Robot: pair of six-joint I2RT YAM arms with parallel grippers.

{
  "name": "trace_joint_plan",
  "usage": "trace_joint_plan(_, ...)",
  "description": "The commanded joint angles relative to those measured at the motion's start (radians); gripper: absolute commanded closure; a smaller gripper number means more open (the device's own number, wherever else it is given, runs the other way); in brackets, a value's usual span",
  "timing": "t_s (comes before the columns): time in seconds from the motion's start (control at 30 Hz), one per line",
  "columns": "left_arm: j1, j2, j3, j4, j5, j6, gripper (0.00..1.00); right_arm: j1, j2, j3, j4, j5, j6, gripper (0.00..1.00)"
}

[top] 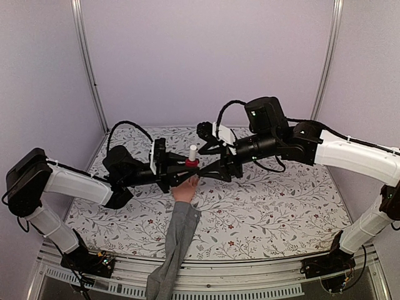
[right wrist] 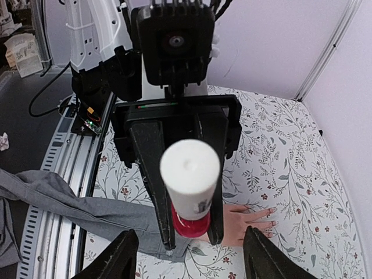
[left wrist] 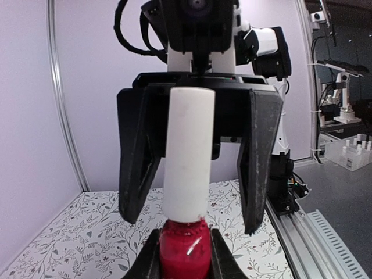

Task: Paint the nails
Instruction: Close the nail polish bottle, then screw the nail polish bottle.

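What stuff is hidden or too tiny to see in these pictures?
Right wrist view: nails too tiny to tell if painted; left gripper and red bottle hide part of the mannequin hand.
Top view: nails too small.
Left wrist view: bottle's bottom cut off by lower edge; brush hidden under white cap.

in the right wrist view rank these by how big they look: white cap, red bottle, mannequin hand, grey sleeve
1. grey sleeve
2. white cap, enlarged by nearness to the camera
3. mannequin hand, partly hidden
4. red bottle, mostly hidden under the cap
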Motion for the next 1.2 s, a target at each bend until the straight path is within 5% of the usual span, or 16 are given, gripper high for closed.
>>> trace_joint_plan(0.0,0.011,0.013,0.007,0.055,0.047,-0.024,1.00,-0.028,-0.072,-0.046,0.093,-0.056,0.041,0.31)
trace_joint_plan(0.6,0.007,0.097,0.094,0.030,0.246,-0.100,1.00,-0.040,-0.071,0.005,0.087,-0.275,-0.016,0.41)
trace_joint_plan(0.97,0.006,0.096,0.100,0.022,0.246,-0.104,1.00,-0.028,-0.026,0.042,0.051,-0.284,-0.033,0.66)
trace_joint_plan(1.17,0.007,0.072,0.095,-0.039,0.154,-0.058,1.00,-0.027,-0.003,0.049,0.028,-0.292,-0.026,0.92)
